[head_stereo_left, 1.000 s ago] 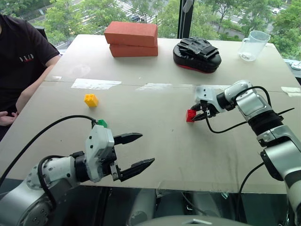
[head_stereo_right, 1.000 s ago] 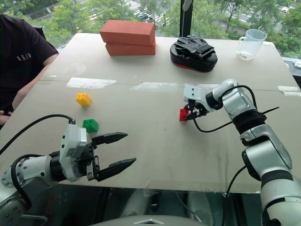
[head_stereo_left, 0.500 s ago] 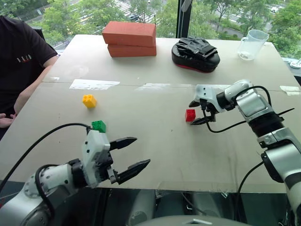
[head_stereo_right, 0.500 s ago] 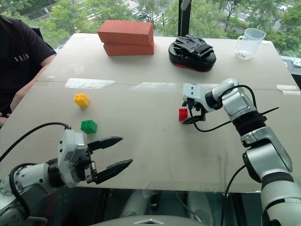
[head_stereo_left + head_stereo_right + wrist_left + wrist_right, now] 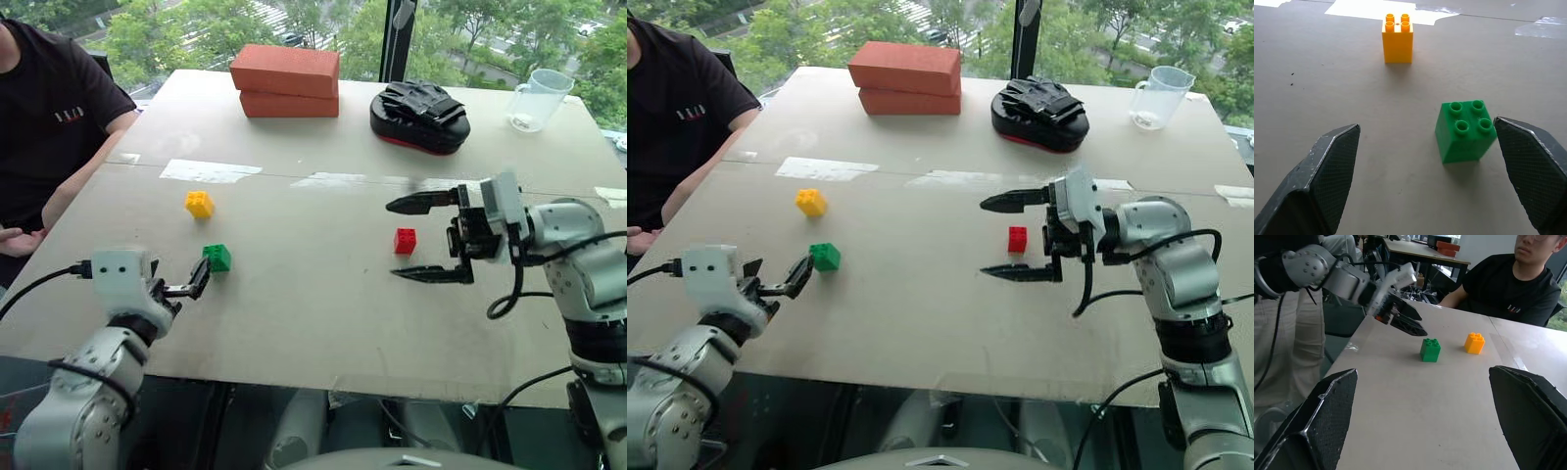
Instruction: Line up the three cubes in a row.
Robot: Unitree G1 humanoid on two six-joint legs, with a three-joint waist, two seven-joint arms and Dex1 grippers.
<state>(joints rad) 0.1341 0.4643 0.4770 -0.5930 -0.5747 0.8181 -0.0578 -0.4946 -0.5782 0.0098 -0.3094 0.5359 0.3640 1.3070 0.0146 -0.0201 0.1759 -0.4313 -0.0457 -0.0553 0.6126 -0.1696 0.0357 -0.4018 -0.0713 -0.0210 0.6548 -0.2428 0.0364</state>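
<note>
Between the fingers of my left gripper (image 5: 1427, 161) I see bare table (image 5: 323, 304) — the jaws stand wide apart and hold nothing. The green cube (image 5: 1465, 130) sits upright, studs up, just inside one fingertip; I cannot tell whether it touches the pad. Beyond the fingertips, farther along the pointing line, stands the yellow cube (image 5: 1398, 40), well apart from the green one and also studs up.

My right gripper (image 5: 423, 238) is likewise spread wide and empty, pointing level toward my left side and raised off the surface. The red cube (image 5: 406, 240) rests on the table, and in the head views it appears between the two fingers, near their tips, with neither finger on it. From the right wrist view, the green cube and yellow cube lie far ahead of the open fingers, with the left gripper just beside the green one.

Outward from both grippers — two stacked orange-red bricks (image 5: 289, 80), a black padded mitt (image 5: 419, 116) and a clear measuring cup (image 5: 536, 99) occupy the far edge. A person in a black shirt (image 5: 49, 108) sits at the left side of the table.
</note>
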